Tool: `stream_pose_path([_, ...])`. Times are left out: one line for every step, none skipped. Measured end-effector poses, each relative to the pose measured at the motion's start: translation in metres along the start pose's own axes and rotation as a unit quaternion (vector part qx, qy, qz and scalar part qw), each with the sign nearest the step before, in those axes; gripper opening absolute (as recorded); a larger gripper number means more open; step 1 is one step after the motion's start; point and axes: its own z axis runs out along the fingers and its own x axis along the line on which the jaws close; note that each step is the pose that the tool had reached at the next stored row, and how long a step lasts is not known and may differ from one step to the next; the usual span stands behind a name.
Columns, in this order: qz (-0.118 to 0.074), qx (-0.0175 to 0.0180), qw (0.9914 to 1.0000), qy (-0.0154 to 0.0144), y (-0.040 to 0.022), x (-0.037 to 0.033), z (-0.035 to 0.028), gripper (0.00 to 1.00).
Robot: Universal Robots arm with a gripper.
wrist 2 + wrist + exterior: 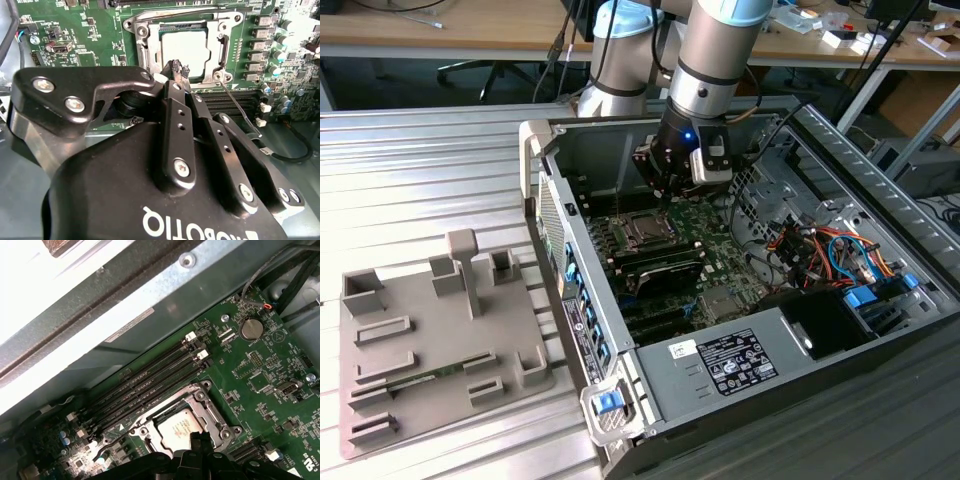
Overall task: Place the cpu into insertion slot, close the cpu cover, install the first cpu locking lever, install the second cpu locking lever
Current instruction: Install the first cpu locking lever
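Gripper (178, 74), fingers pinched together w/ nothing seen btwn them, sits at edge of cpu cover (149, 52), flat over cpu (182, 50) in insertion slot (210, 60); risk: tips slip off thin, springy locking lever (240, 111) & gouge motherboard (90, 30).
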Motion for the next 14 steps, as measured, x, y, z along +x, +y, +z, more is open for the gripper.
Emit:
stream_pose_path([-0.001, 0.0, 1.0, -0.0001, 0.0, 0.0, 0.0, 0.11])
stream_pose_path([-0.003, -0.0001, 1.0, -0.0001, 0.0, 0.0, 0.0, 0.11])
stream_pose_path([-0.006, -0.0001, 0.99998, -0.0002, 0.0, 0.0, 0.0, 0.11])
stream_pose_path([-0.008, -0.0002, 0.99997, -0.0002, 0.0, 0.0, 0.0, 0.11])
stream_pose_path([-0.01, -0.0002, 0.99995, -0.0002, 0.0, 0.0, 0.0, 0.11])
stream_pose_path([-0.012, -0.0002, 0.99993, -0.0003, 0.0, 0.0, 0.0, 0.11])
stream_pose_path([-0.015, -0.0003, 0.99989, -0.0004, 0.0, 0.0, 0.0, 0.11])
stream_pose_path([-0.017, -0.0004, 0.99985, -0.0004, 0.0, 0.0, 0.0, 0.11])
stream_pose_path([-0.02, -0.0005, 0.9998, -0.0005, 0.0, 0.0, 0.0, 0.11])
stream_pose_path([-0.022, -0.0005, 0.99975, -0.0005, 0.0, 0.0, 0.0, 0.11])
stream_pose_path([-0.026, -0.0006, 0.99967, -0.0006, 0.0, 0.0, 0.0, 0.11])
stream_pose_path([-0.029, -0.0007, 0.99959, -0.0006, 0.0, 0.0, 0.0, 0.11])
stream_pose_path([-0.03, -0.0007, 0.99955, -0.0007, 0.0, 0.0, 0.0, 0.11])
stream_pose_path([-0.031, -0.0008, 0.99951, -0.0007, 0.0, 0.0, 0.0, 0.11])
